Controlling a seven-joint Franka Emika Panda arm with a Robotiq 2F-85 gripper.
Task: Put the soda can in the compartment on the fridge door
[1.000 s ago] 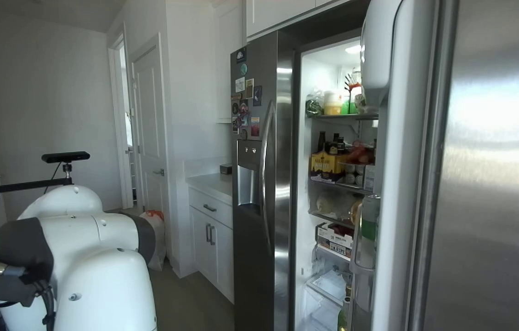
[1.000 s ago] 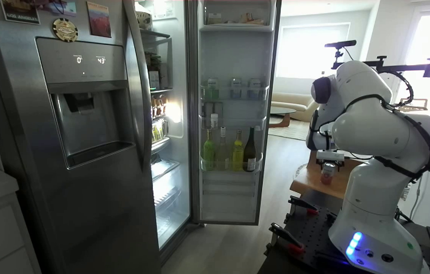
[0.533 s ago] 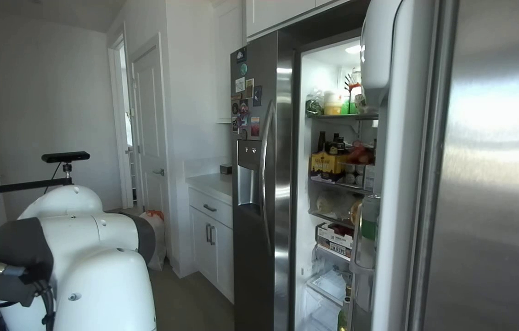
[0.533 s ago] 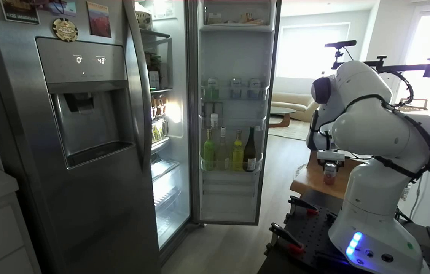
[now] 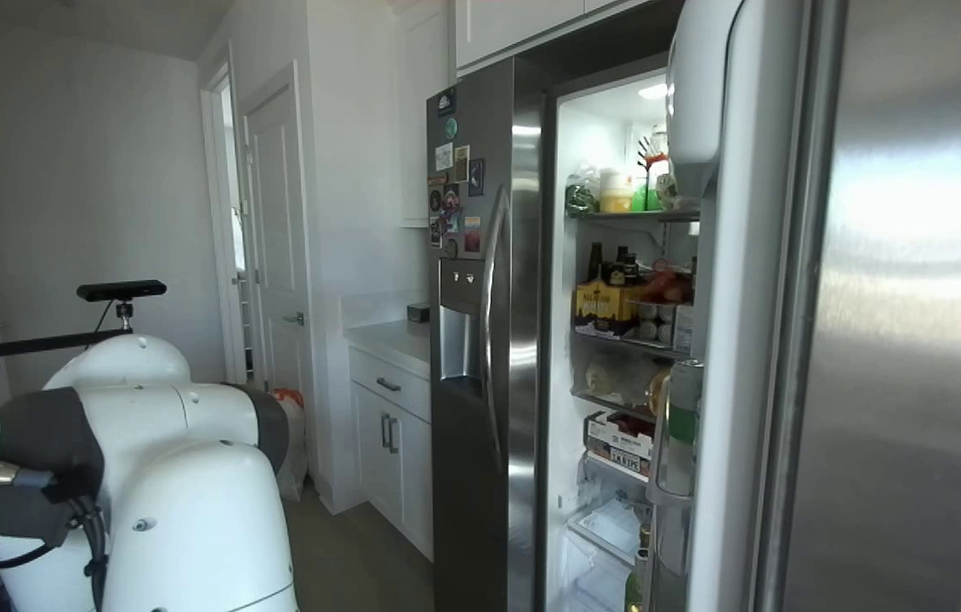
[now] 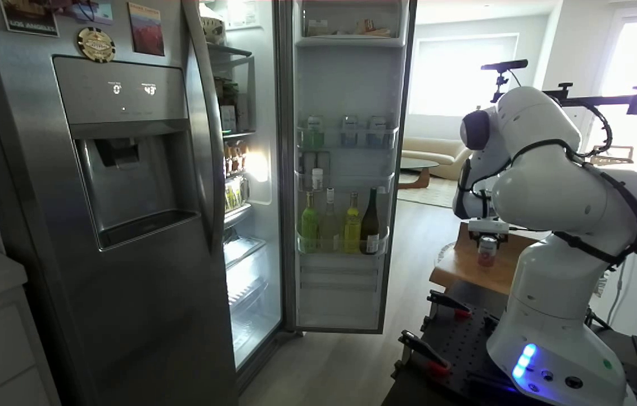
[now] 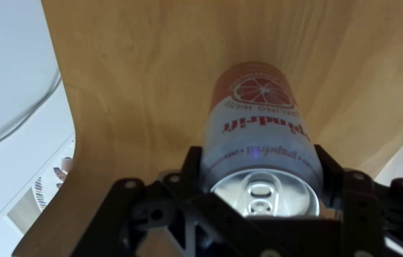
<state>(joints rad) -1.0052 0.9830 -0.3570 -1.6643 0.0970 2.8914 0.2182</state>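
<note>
Fridge door (image 6: 346,84): stands wide, its lining bared, the goal of the carry. My reading is that the grasp is done and the step in hand is the first of the lift.
Robot arm (image 6: 549,189): well apart from the fridge door, off its free edge. Next it probably has to raise the soda can (image 7: 258,121) further, then swing it toward the fridge door, keeping it upright. Against a second ago, its white links sit slightly shifted in both exterior views.
Wooden surface (image 7: 144,89): also off the fridge door's free edge, below the soda can; whether the two touch I cannot tell for sure.
Door bins (image 6: 332,140): set into the fridge door, one of them holding drink cans (image 6: 349,128). Which bin is meant I cannot tell; picking one with room belongs to the coming move.
Bottles (image 6: 352,228): four, upright, low on the fridge door, placed as they were a second ago.
Gripper (image 7: 261,167): far from the fridge door, clasping the soda can, one finger against each side near the tab end.
Soda can (image 6: 486,252): upright between the fingers, far from the fridge door; in an exterior view it sits a little higher than half a second ago.
</note>
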